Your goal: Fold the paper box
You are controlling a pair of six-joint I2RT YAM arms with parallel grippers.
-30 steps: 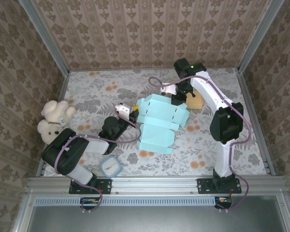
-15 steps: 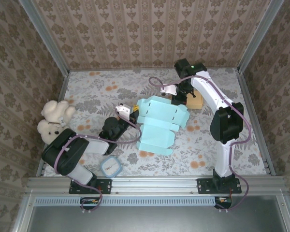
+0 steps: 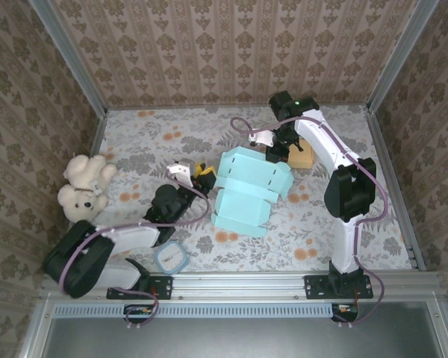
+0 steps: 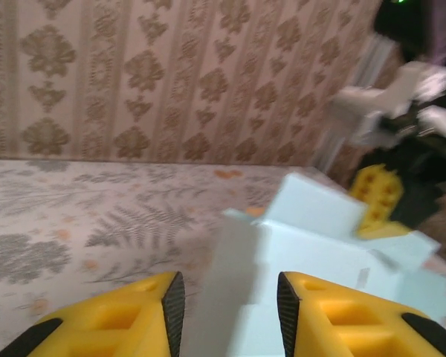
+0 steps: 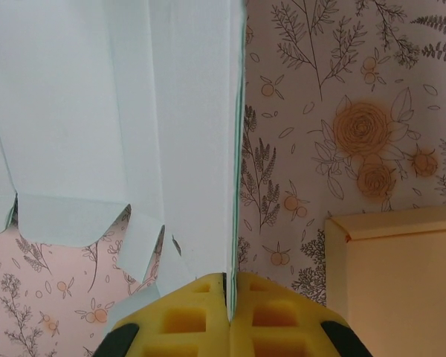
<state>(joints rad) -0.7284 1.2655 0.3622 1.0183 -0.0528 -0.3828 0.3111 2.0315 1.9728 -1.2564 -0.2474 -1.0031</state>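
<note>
The paper box (image 3: 248, 190) is a pale blue, partly folded sheet lying mid-table, with a raised panel at its far end. My right gripper (image 3: 272, 153) reaches down at the box's far right edge. In the right wrist view, the right gripper (image 5: 230, 286) is shut on a thin upright edge of the paper box (image 5: 97, 111). My left gripper (image 3: 201, 173) sits just left of the box. From the left wrist it (image 4: 227, 316) is open, with the paper box (image 4: 320, 245) ahead of the fingertips and nothing gripped.
A tan cardboard box (image 3: 300, 155) stands just to the right of the right gripper, also in the right wrist view (image 5: 394, 282). A white teddy bear (image 3: 81, 186) lies at the left wall. A small square lid (image 3: 170, 257) rests near the front rail. Patterned walls enclose the table.
My left gripper has opened, let go of the box's left edge and drawn back to the left. My right gripper has shut on the far edge of the box.
</note>
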